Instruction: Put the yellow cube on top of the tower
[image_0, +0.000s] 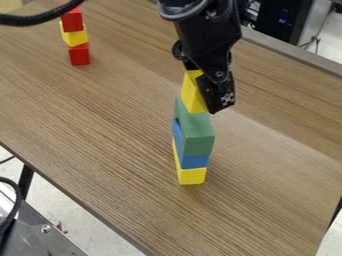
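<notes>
The gripper (203, 96) is over the tower near the middle of the camera view, shut on the yellow cube (192, 92). One dark finger covers the cube's right side, and the other is hidden. The cube looks tall and slightly tilted, its lower end at the top of the green block (198, 138); whether it rests there I cannot tell. Beneath the green block are a blue block (195, 161) and a yellow block (192, 176) standing on the table.
At the upper left of the wooden table (100, 125) stands another stack, with a red block (72, 20) above a yellow block (75, 37) and a red block (79, 54). A black cable (37, 20) crosses the top left. The table's near edge slopes down from the left.
</notes>
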